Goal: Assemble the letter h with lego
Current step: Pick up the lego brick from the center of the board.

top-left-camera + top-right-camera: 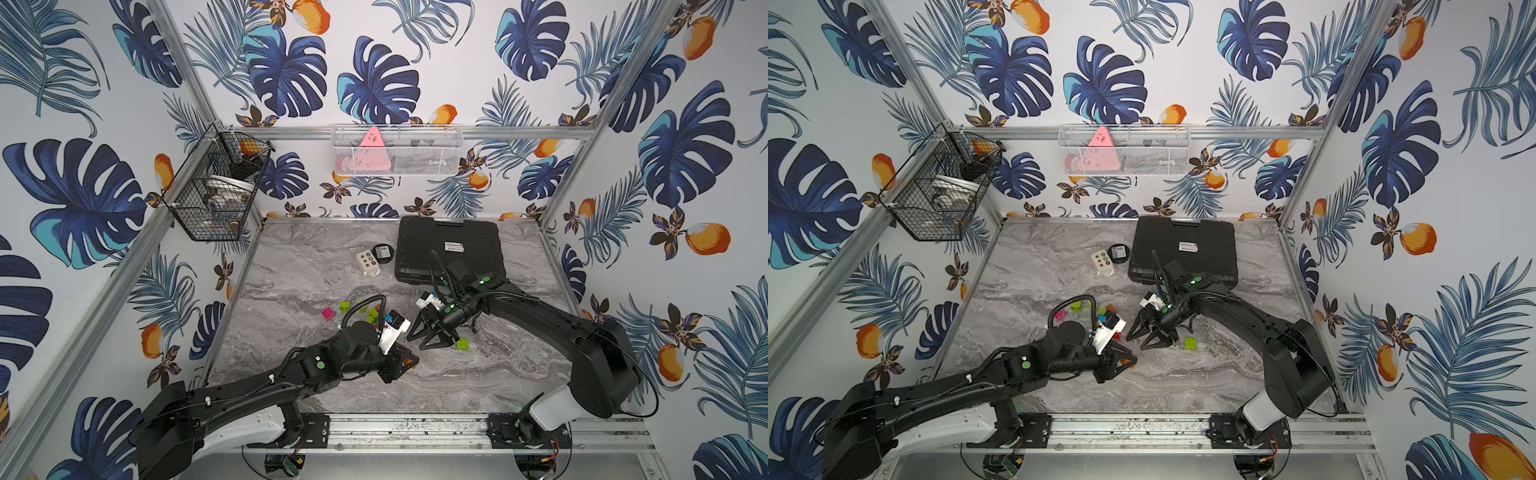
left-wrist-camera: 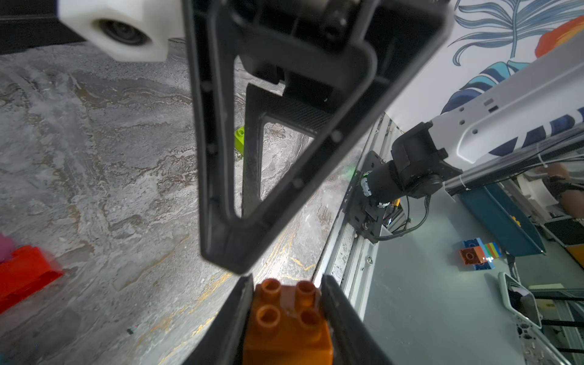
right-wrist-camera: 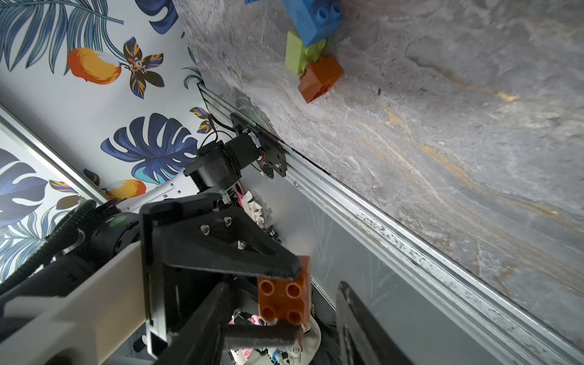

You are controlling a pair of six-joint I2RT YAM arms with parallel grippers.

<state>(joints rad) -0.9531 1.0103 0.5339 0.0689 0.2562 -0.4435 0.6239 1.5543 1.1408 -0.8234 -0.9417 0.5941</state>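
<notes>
My left gripper (image 1: 410, 362) is shut on an orange lego brick (image 2: 287, 322), held above the table near the middle, studs facing my right gripper. My right gripper (image 1: 416, 343) hovers just beyond it, open. In the right wrist view its jaws stand either side of that orange brick (image 3: 284, 300) with gaps on both sides. Loose lego lie around: a lime brick (image 1: 462, 344) beside the right gripper, a pink one (image 1: 328, 312) and lime ones (image 1: 344, 306) behind the left arm. A red brick (image 2: 25, 271) lies near a blue, lime and orange cluster (image 3: 320, 79).
A black case (image 1: 449, 249) lies at the back right, behind the right arm's wrist. A white dotted card (image 1: 367, 260) and a black round disc (image 1: 382, 252) sit at the back centre. Wire baskets (image 1: 397, 151) hang on the walls. A metal rail (image 1: 415, 428) bounds the front.
</notes>
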